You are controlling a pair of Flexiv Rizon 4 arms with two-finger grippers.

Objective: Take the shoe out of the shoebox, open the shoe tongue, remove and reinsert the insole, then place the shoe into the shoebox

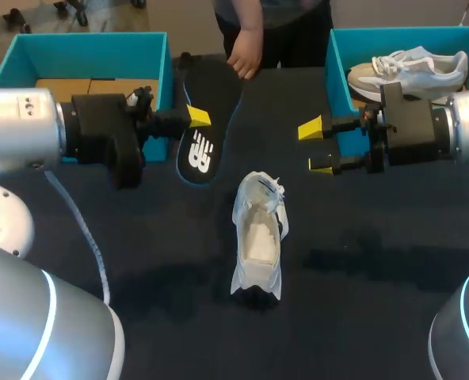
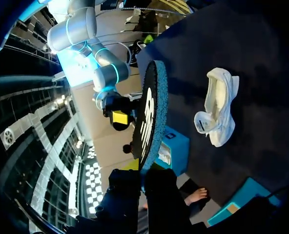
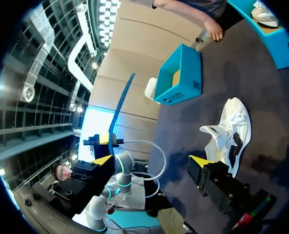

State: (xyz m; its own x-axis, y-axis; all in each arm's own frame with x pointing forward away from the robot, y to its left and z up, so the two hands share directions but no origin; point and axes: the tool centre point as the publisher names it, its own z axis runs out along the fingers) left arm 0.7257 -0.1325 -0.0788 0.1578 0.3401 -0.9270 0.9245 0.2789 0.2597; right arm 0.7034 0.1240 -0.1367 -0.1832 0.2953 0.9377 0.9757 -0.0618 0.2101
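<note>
The left arm (image 1: 28,131) comes in from the left, and its jaws are clamped on the black insole (image 1: 199,150). They hold it clear of the bench (image 1: 361,301), just left of centre on the far side. In the right wrist view the insole (image 3: 122,105) stands up edge-on from those jaws. The right arm (image 1: 413,131) comes in from the right. Its jaws are spread wide and hold nothing, with the yellow tips facing the insole across a gap. The white shoe (image 1: 258,237) lies at the centre of the bench, nearer than both jaws, with its opening up and the tongue area pulled apart. The left shoebox (image 1: 84,43) at the far left contains only cardboard (image 1: 64,85). The right shoebox (image 1: 337,79) at the far right contains a second shoe (image 1: 409,70). A person's hand (image 1: 246,57) is at the far end of the insole; contact cannot be confirmed. Judgement: the insole is out of the shoe, so reinsertion is the step in hand. The next move calls for lowering the insole toward the shoe opening and aligning it with the length of the shoe. The right jaws should steady the shoe or hold the tongue back. Placement in the shoebox is not yet done.
</note>
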